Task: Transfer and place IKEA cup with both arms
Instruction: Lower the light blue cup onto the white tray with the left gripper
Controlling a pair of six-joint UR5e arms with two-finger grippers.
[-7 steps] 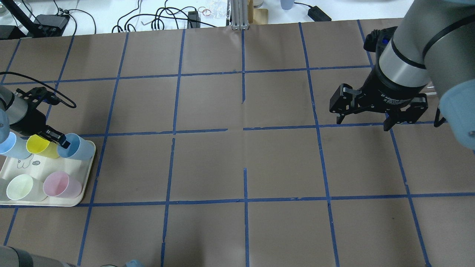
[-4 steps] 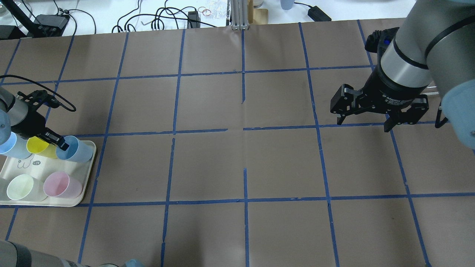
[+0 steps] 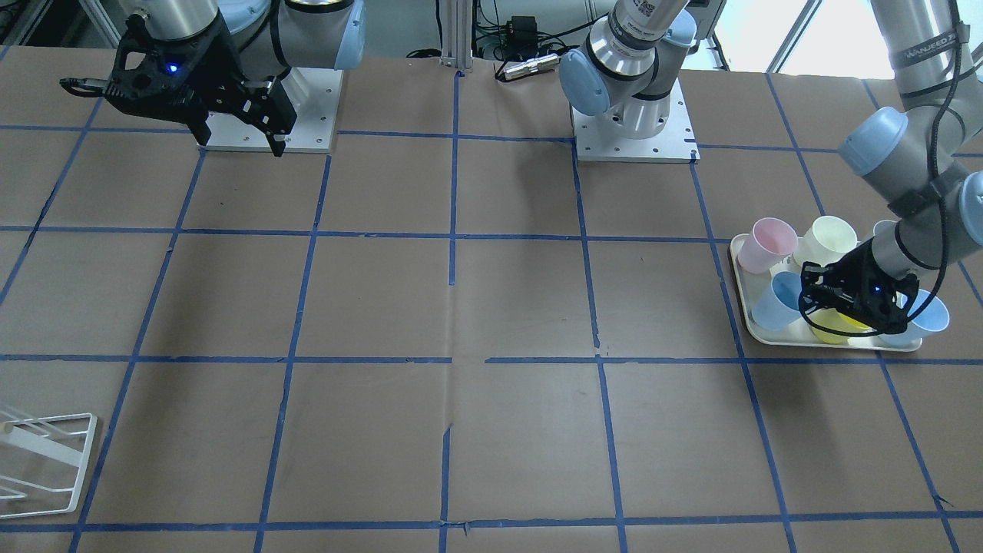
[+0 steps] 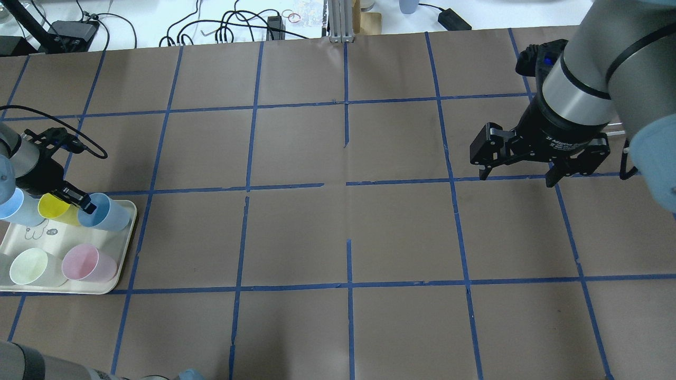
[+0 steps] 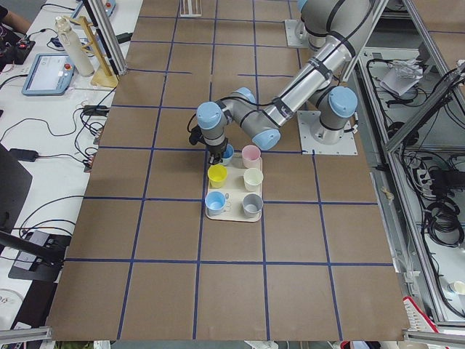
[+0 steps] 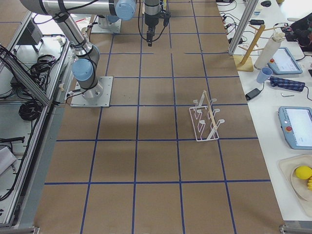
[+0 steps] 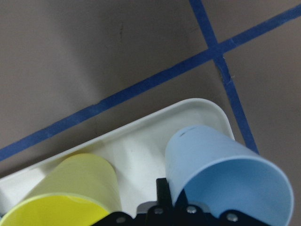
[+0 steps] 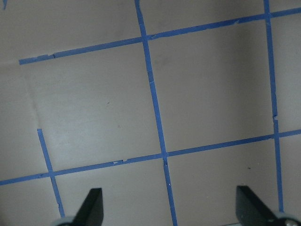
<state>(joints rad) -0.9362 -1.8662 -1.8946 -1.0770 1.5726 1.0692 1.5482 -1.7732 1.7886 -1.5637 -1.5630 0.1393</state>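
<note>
Left gripper (image 4: 84, 203) straddles the cup (image 4: 109, 215) rim, left edge.
Can't tell if it's squeezing; right gripper (image 4: 516, 178) hangs wide, right edge.

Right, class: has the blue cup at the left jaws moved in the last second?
Yes, slightly. In the overhead view the blue cup has shifted toward the picture's left, away from the tray's right rim.

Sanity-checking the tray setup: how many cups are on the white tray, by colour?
Pale-blue tapered plastic cups: 2
Yellow plastic cup: 1
Pink plastic cup: 1
Pale-green plastic cup: 1
Grey plastic cup: 1
Total: 6 cups, all on the white tray.
</note>
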